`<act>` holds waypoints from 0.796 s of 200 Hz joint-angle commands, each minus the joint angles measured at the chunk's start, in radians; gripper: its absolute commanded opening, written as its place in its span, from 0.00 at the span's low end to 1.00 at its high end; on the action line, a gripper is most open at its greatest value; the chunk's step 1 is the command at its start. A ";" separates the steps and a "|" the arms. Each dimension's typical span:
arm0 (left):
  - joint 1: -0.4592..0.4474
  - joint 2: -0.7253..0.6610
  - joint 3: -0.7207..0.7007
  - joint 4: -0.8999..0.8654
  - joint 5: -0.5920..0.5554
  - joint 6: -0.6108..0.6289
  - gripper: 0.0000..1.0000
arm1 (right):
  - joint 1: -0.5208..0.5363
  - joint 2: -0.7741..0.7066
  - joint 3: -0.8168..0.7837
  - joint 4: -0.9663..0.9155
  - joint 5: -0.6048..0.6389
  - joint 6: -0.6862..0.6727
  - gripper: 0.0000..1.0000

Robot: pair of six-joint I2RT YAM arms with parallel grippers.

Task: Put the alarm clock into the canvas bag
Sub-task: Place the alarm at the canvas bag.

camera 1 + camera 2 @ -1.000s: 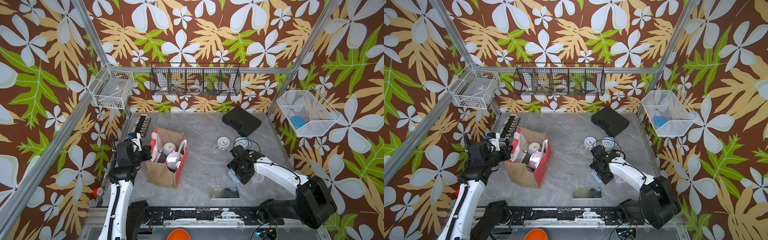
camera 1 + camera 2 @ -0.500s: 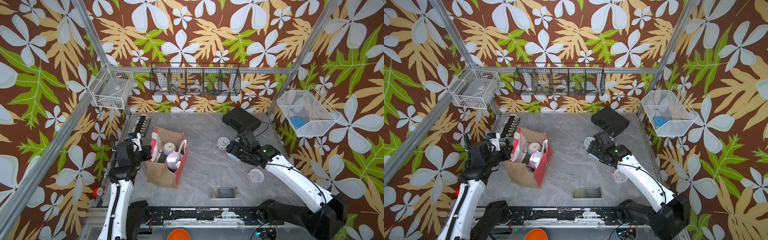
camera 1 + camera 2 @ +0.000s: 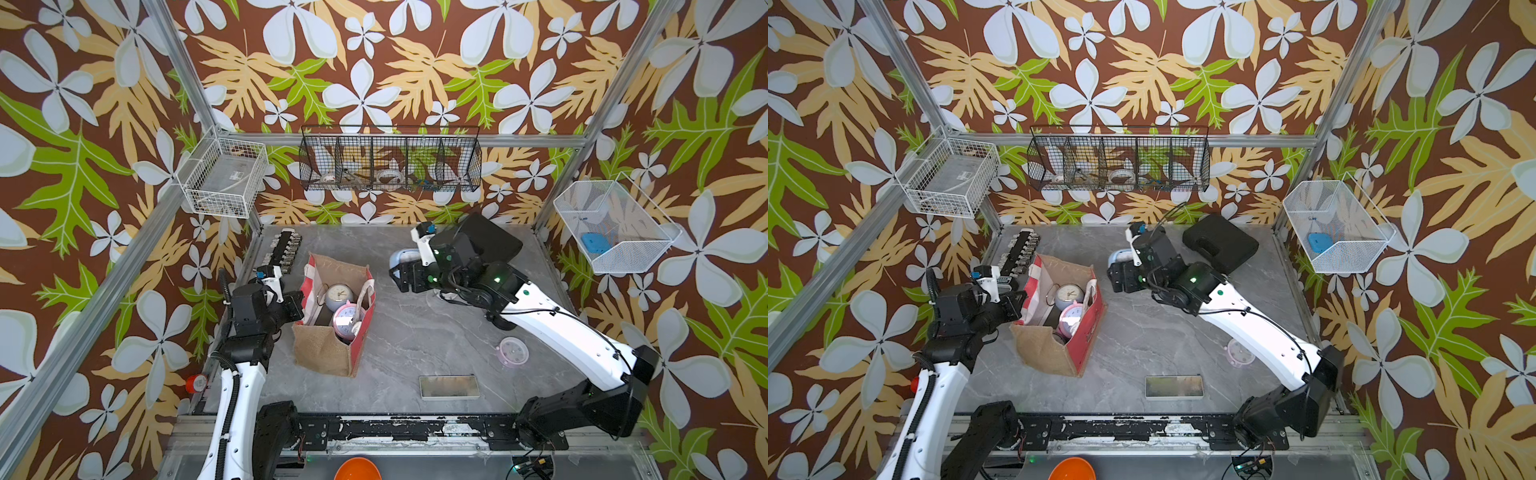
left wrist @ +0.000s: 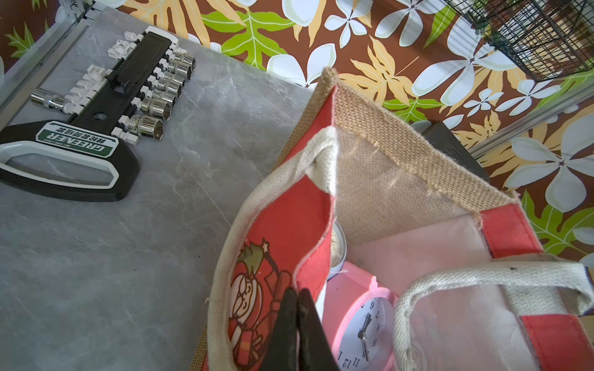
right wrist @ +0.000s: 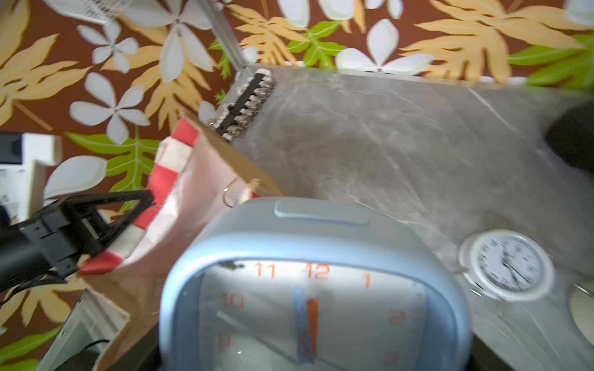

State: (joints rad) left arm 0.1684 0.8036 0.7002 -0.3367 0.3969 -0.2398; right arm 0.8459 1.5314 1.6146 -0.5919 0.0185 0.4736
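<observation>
The canvas bag [image 3: 328,353] [image 3: 1046,353] stands open at the table's left, tan burlap with red panels. My left gripper [image 3: 301,303] [image 4: 297,321] is shut on its red rim [image 4: 308,231], holding the mouth open. A pink clock [image 3: 347,318] [image 4: 363,321] and a pale round clock [image 3: 338,293] lie inside. My right gripper [image 3: 405,274] [image 3: 1121,276] hangs in the air to the right of the bag, shut on a light blue alarm clock [image 3: 400,257] [image 5: 315,289]. In the right wrist view the clock hides the fingers, and the bag [image 5: 180,180] shows just beyond it.
A white round clock [image 5: 508,265] stands on the table behind my right arm. A socket set [image 3: 286,249] [image 4: 96,128] lies behind the bag, a black case [image 3: 494,241] at the back right. A pink disc [image 3: 514,352] and a metal tin [image 3: 449,386] lie near the front.
My right arm has risen from the front right of the table and swung left and back toward the bag with the blue clock in its jaws. The left arm has not moved.
</observation>
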 commanded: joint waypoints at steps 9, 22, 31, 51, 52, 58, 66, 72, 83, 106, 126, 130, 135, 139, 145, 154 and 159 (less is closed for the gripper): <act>0.000 -0.018 -0.006 0.014 0.002 -0.019 0.00 | 0.090 0.126 0.148 -0.014 -0.047 -0.095 0.70; 0.002 -0.021 -0.007 0.013 -0.006 -0.019 0.00 | 0.132 0.201 0.226 -0.034 -0.061 -0.117 0.70; 0.002 -0.021 -0.007 0.014 -0.010 -0.018 0.00 | 0.159 0.251 0.279 -0.052 -0.064 -0.128 0.69; 0.000 -0.020 -0.007 0.014 -0.010 -0.015 0.00 | 0.202 0.351 0.383 -0.084 -0.076 -0.155 0.69; 0.000 -0.020 -0.007 0.014 -0.010 -0.015 0.00 | 0.204 0.355 0.387 -0.086 -0.077 -0.155 0.68; 0.002 -0.020 -0.007 0.015 -0.008 -0.013 0.00 | 0.213 0.380 0.410 -0.090 -0.083 -0.159 0.68; 0.000 -0.020 -0.007 0.017 -0.009 -0.013 0.00 | 0.221 0.416 0.440 -0.100 -0.099 -0.166 0.68; 0.001 -0.019 -0.007 0.016 -0.008 -0.013 0.00 | 0.225 0.439 0.462 -0.108 -0.112 -0.168 0.68; 0.001 -0.018 -0.008 0.018 -0.004 -0.013 0.00 | 0.232 0.476 0.484 -0.106 -0.136 -0.168 0.68; 0.001 -0.017 -0.010 0.021 0.001 -0.013 0.00 | 0.235 0.534 0.497 -0.096 -0.176 -0.164 0.68; 0.001 -0.015 -0.010 0.021 0.004 -0.011 0.00 | 0.235 0.580 0.502 -0.099 -0.187 -0.157 0.68; 0.000 -0.015 -0.009 0.021 0.003 -0.010 0.00 | 0.236 0.592 0.507 -0.103 -0.194 -0.156 0.68; 0.002 -0.015 -0.008 0.022 0.005 -0.010 0.00 | 0.237 0.607 0.516 -0.108 -0.203 -0.156 0.69; 0.001 -0.015 -0.010 0.021 0.005 -0.010 0.00 | 0.238 0.617 0.523 -0.112 -0.206 -0.154 0.69; 0.002 -0.015 -0.010 0.021 0.008 -0.010 0.00 | 0.241 0.633 0.533 -0.116 -0.209 -0.154 0.69; 0.002 -0.017 -0.010 0.023 0.009 -0.010 0.00 | 0.244 0.656 0.547 -0.121 -0.212 -0.155 0.69; 0.002 -0.017 -0.010 0.022 0.009 -0.010 0.00 | 0.245 0.668 0.554 -0.124 -0.217 -0.156 0.70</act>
State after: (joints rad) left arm 0.1684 0.7876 0.6930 -0.3313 0.3935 -0.2565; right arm 1.0847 2.1632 2.1387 -0.7044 -0.1619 0.3153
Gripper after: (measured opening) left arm 0.060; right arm 0.876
